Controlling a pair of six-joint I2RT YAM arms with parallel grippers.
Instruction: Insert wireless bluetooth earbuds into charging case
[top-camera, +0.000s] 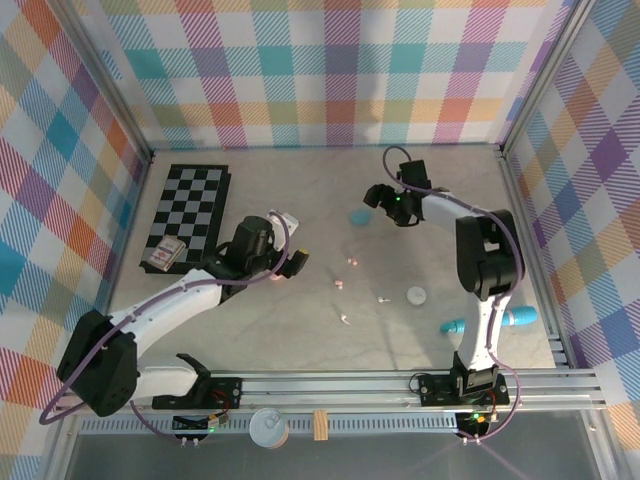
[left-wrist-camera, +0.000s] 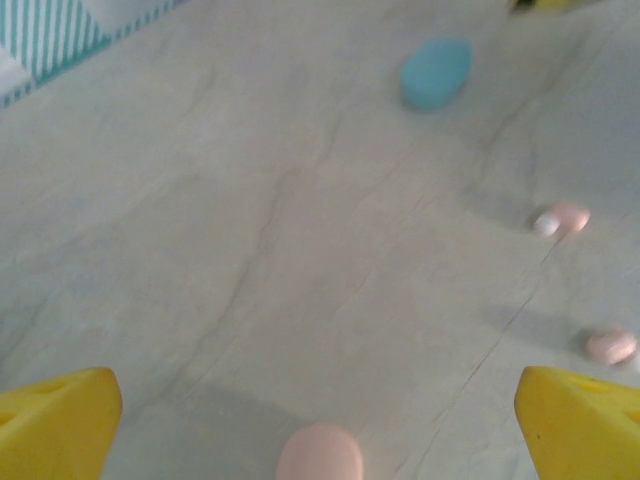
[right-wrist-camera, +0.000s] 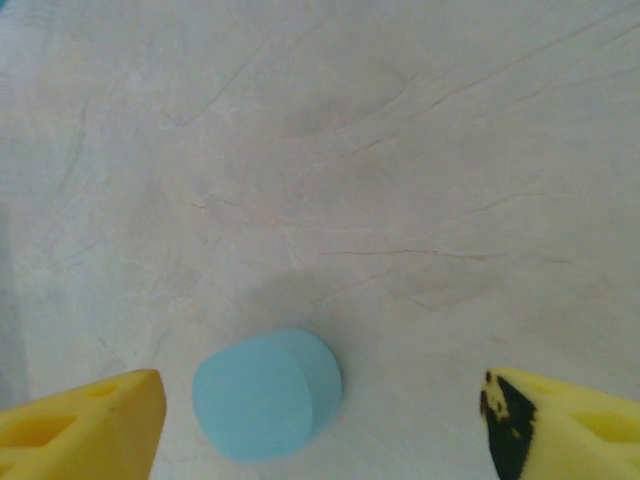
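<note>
The left gripper (left-wrist-camera: 320, 420) hung well above the marbled table (left-wrist-camera: 250, 250) with its jaws spread wide. In the left wrist view its yellow fingertips (left-wrist-camera: 55, 425) sat at the two bottom corners, and nothing was held between them. A pink case (left-wrist-camera: 320, 455) lay on the table in the gap, apart from both fingertips. Beyond it, off to the right, lay a pink earbud (left-wrist-camera: 562, 218), and nearer the camera a second pink earbud (left-wrist-camera: 611, 346). Both were loose on the table and well apart from the pink case.

The right gripper (right-wrist-camera: 320, 430) was still opening and empty. A blue case (right-wrist-camera: 267, 393), closed and pebble-shaped, lay between its yellow fingers (right-wrist-camera: 565, 425), closer to the finger on the left of the right wrist view. It appeared to touch neither finger.

From above, the left gripper (top-camera: 290, 263) was near the table's middle, and the right gripper (top-camera: 378, 196) was just beside the blue case (top-camera: 358, 216), farther back. A white case (top-camera: 416, 295) sat nearer the arm bases, with a white earbud (top-camera: 383, 299) just beside it and a further white earbud (top-camera: 345, 320) a little nearer still. No earbud was in any case. A checkerboard (top-camera: 190, 205) lay at the back left, and a turquoise tube (top-camera: 520, 317) lay behind the right arm's base.
</note>
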